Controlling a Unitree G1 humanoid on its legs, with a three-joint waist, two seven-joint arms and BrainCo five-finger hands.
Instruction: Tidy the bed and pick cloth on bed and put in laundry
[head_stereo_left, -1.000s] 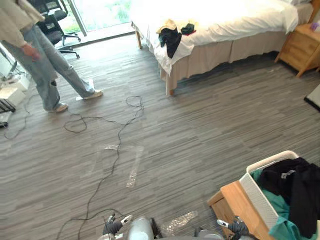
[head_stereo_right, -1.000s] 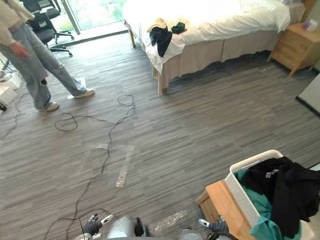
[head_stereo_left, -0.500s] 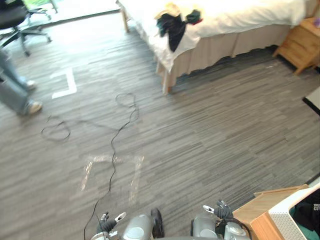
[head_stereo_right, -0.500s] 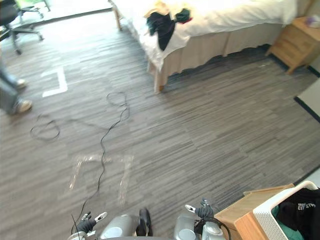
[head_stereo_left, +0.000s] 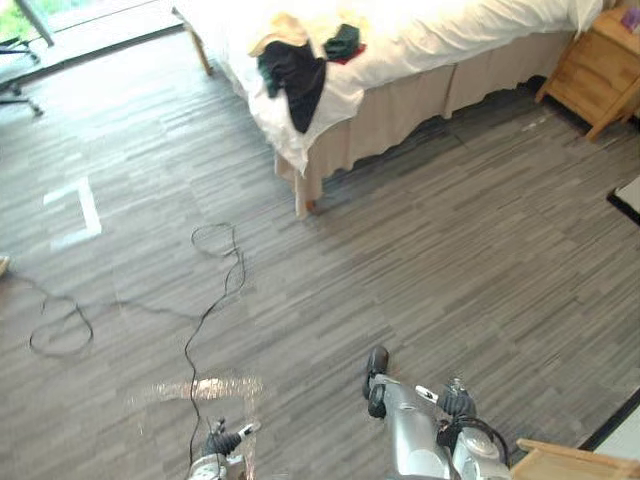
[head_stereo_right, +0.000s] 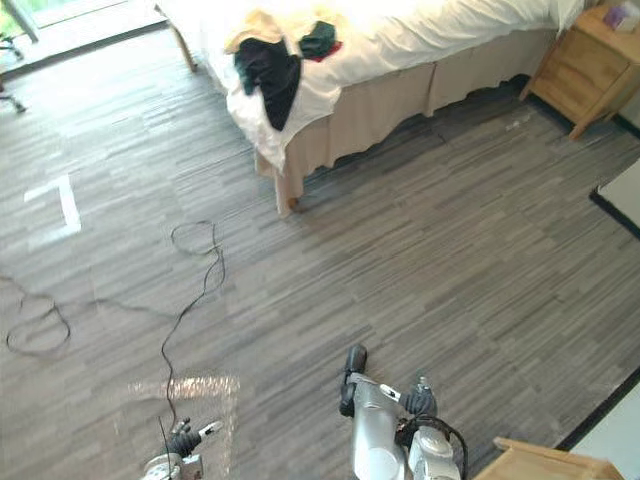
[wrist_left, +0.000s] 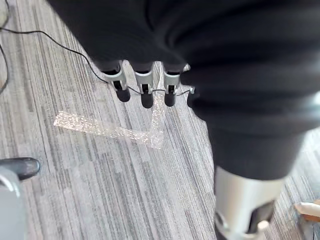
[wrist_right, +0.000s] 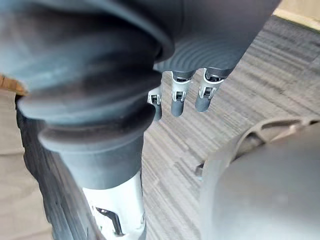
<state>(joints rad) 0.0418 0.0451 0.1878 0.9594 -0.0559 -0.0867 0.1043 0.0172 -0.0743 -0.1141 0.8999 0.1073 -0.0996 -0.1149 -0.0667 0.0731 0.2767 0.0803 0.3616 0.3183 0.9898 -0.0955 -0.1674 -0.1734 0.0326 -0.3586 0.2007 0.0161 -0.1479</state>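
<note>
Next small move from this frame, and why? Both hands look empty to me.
Probably a step forward toward the near corner of the bed. The black garment and the cream cloth beside it lie heaped there, across a wide stretch of floor, likely out of reach. The left hand and right hand hang low with relaxed fingers, holding nothing.

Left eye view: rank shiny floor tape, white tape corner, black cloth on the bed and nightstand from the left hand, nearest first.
1. Shiny floor tape, just ahead of the left hand.
2. White tape corner, on the floor to the left.
3. Black cloth, draped over the near corner of the bed.
4. Nightstand, far right beside the bed.
</note>
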